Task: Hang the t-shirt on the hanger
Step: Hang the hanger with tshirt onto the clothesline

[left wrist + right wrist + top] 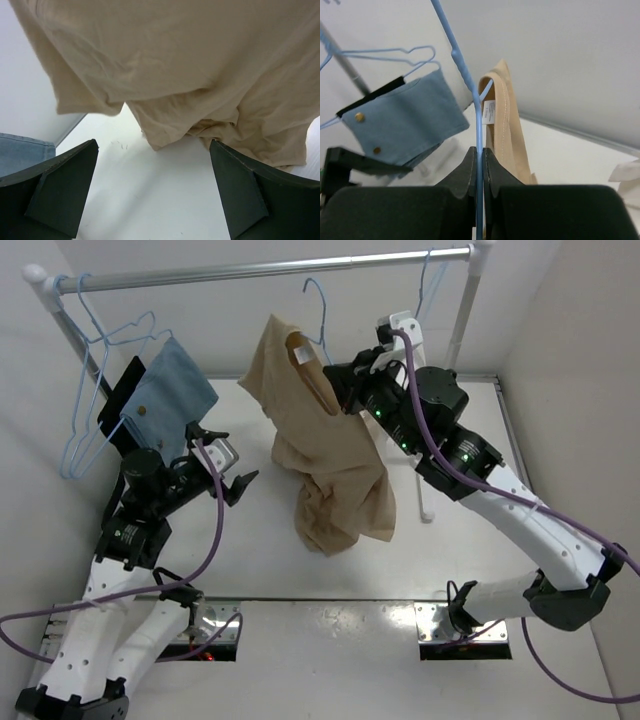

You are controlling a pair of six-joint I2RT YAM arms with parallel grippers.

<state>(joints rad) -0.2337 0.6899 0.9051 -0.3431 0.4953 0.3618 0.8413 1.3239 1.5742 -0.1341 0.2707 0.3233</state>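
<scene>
The tan t-shirt [325, 455] hangs from the pale-blue hanger [318, 302], its lower part bunched on the white table. My right gripper [338, 390] is shut on the hanger's wire at the shirt's collar. In the right wrist view the wire [479, 120] runs up between the closed fingers of my right gripper [480, 156], with the shirt's collar and label [506, 115] just behind. My left gripper [236, 486] is open and empty, left of the shirt's lower part. In the left wrist view the shirt [190, 65] hangs just ahead of my left gripper [152, 172].
A metal rail [270, 268] spans the back on white posts. Spare blue hangers [92, 390] hang at its left and one [432, 285] at its right. A light-blue cloth [170, 395] hangs at the left, also in the right wrist view [405, 122].
</scene>
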